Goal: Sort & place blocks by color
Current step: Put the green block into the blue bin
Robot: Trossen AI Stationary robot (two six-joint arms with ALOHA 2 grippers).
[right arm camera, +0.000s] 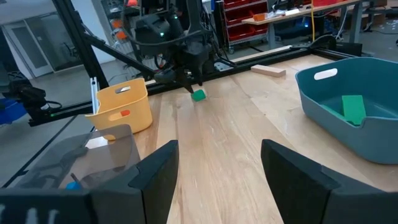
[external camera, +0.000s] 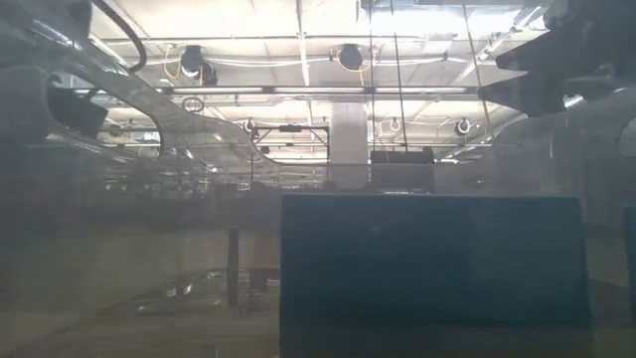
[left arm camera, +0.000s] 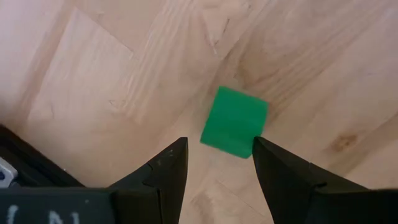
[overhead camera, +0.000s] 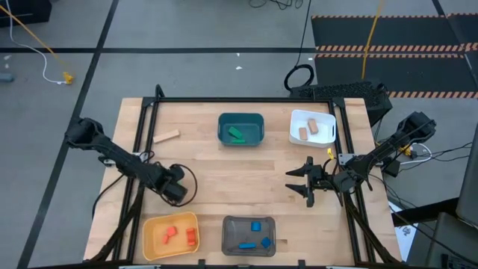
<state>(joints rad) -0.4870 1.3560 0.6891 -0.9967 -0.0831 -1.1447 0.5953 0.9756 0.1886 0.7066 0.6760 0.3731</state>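
A small green block (left arm camera: 234,121) lies flat on the wooden table at the near left, also seen as the green block (right arm camera: 198,94) in the right wrist view. My left gripper (left arm camera: 217,146) points straight down just above it, open, its fingertips at the block's near edge; from the high view my left gripper (overhead camera: 178,193) hides the block. My right gripper (overhead camera: 302,184) waits open and level at the table's right, nothing between its fingers. A tan block (overhead camera: 166,136) lies on the table at the far left.
Teal bin (overhead camera: 240,138) at the far middle holds two green blocks. White bin (overhead camera: 295,127) at the far right holds tan blocks. Yellow bin (overhead camera: 153,224) at the near left holds red-orange blocks, and the grey bin (overhead camera: 228,232) beside it holds blue blocks. A black frame borders the table.
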